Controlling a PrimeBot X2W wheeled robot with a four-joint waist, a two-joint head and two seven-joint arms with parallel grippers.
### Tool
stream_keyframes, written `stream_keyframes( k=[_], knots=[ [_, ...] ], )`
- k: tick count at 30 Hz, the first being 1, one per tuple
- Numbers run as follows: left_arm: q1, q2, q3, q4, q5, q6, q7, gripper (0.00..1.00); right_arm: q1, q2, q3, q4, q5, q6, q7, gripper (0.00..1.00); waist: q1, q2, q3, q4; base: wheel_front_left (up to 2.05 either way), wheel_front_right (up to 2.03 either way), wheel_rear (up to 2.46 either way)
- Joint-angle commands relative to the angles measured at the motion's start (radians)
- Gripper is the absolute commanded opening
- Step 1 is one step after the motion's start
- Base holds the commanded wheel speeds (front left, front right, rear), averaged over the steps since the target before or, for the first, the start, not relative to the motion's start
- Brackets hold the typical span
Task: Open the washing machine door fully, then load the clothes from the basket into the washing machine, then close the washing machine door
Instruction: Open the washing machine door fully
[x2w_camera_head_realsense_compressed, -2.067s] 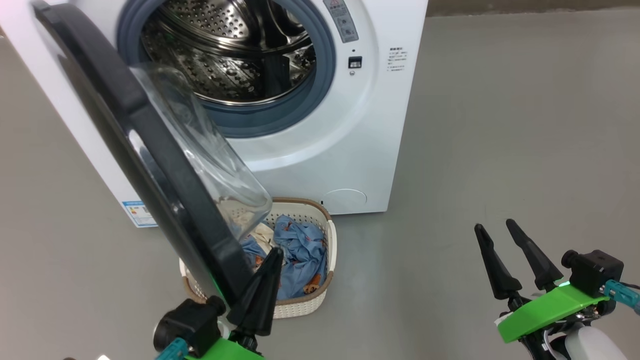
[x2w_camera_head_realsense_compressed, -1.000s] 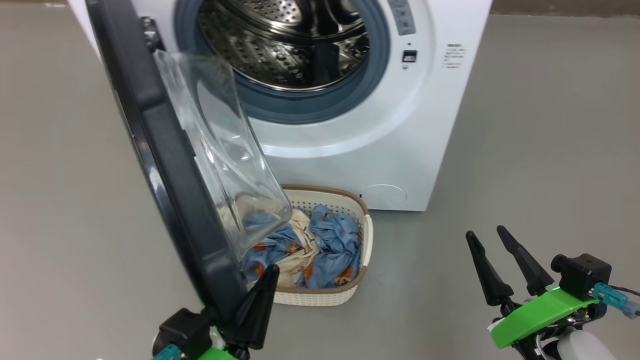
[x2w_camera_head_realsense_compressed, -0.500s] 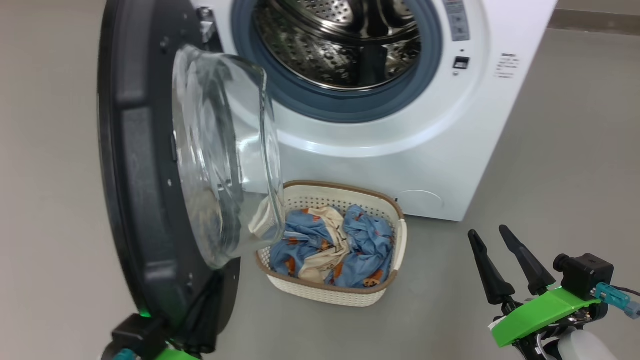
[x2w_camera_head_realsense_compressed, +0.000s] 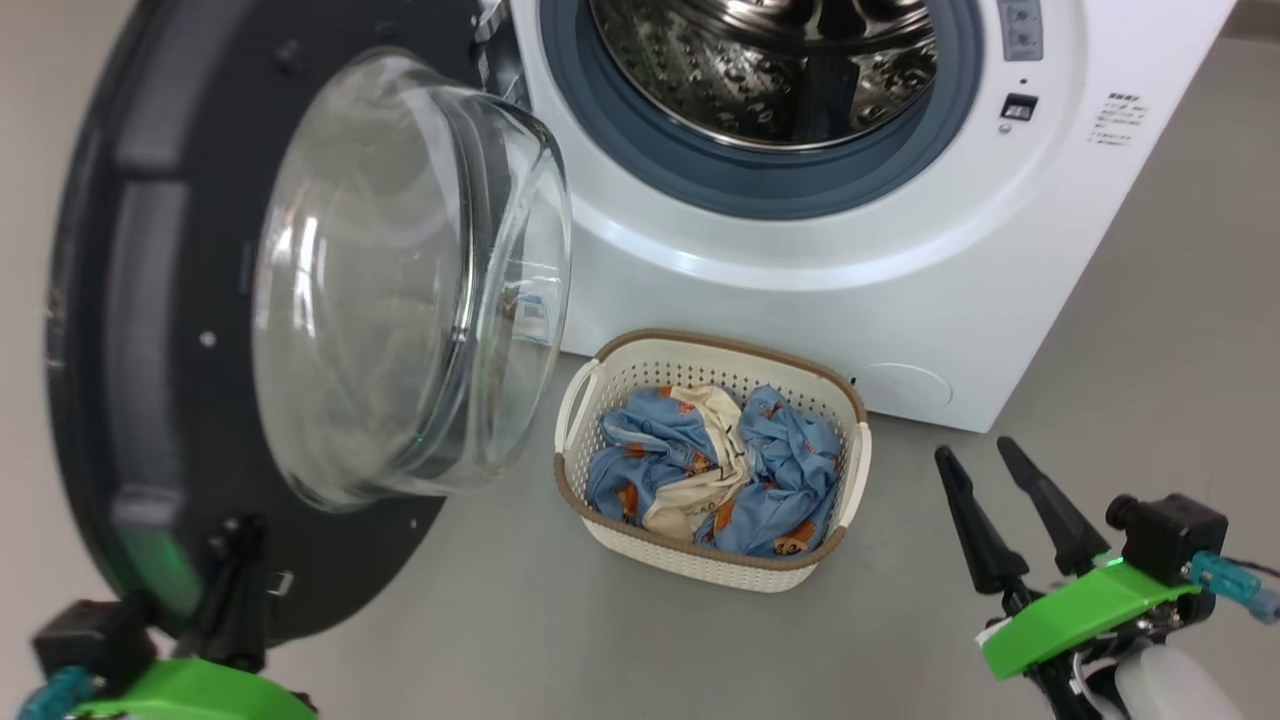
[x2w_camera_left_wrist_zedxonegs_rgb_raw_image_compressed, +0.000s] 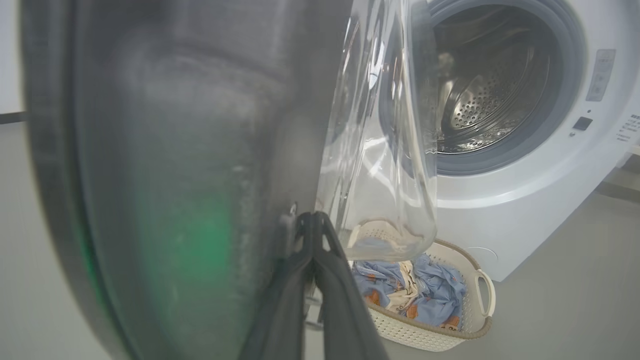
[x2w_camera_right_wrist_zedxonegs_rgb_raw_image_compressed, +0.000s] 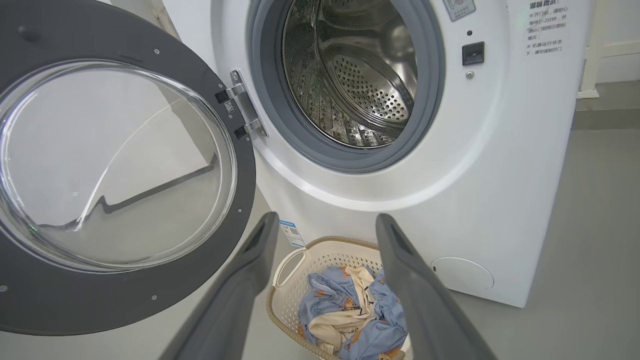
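1. At our lower left, the left gripper (x2w_camera_head_realsense_compressed: 243, 535) has its fingers pinched together, tips against the lower inner face of the washing machine door (x2w_camera_head_realsense_compressed: 130, 300), which stands swung wide.
2. Lower right, our right gripper (x2w_camera_head_realsense_compressed: 975, 452) hangs free, jaws spread, holding nothing.
3. Ahead and left of it sits the basket (x2w_camera_head_realsense_compressed: 700, 560), the clothes (x2w_camera_head_realsense_compressed: 720, 470) heaped inside; we judge the right arm nearer.
4. Beyond, the washing machine (x2w_camera_head_realsense_compressed: 800, 280) stands open, its drum (x2w_camera_head_realsense_compressed: 780, 70) above the basket.

Grey floor (x2w_camera_head_realsense_compressed: 1150, 350): basket (x2w_camera_head_realsense_compressed: 700, 565), washing machine (x2w_camera_head_realsense_compressed: 800, 330)
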Motion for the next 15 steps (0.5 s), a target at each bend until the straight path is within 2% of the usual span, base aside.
stream_keyframes(
  k=[1,10,15],
  knots=[
    [-0.054,0.050,0.073,-0.012,-0.009,0.014,0.004,0.00,-0.038,-0.016,0.017,-0.021,-0.005,0.010,-0.012,1.00,0.0000,-0.0001,0.014,0.009,0.00,0.00,0.00],
    [-0.128,0.134,0.149,0.081,-0.052,-0.002,0.036,0.00,-0.062,-0.004,0.010,-0.018,-0.009,0.010,-0.012,1.00,0.0000,-0.0001,0.049,0.018,0.00,0.00,0.00],
    [-0.192,0.176,0.181,0.151,-0.088,-0.036,0.047,0.00,-0.079,0.001,0.002,-0.019,-0.012,0.010,-0.012,1.00,0.0000,-0.0001,0.083,0.026,0.00,0.00,0.00]
  ],
)
